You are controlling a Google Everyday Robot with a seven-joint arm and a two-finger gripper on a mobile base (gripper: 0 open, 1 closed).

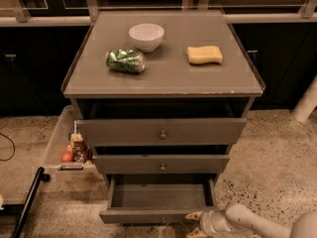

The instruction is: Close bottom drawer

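The bottom drawer (148,215) of the grey-brown cabinet is pulled out, its empty inside (161,195) showing, its slim front at the lower edge of the camera view. Its knob is visible above the frame edge. My gripper (194,223) comes in from the lower right on a pale arm (247,222). Its fingertips are at the right part of the drawer's front, close to or touching it. The two drawers above, the top one (161,131) and the middle one (161,163), stand slightly open.
On the cabinet top (163,78) are a white bowl (146,36), a crushed green can (125,61) and a yellow sponge (204,54). A clear bin with snacks (69,148) sits on the floor at left. A black pole (27,202) lies at lower left.
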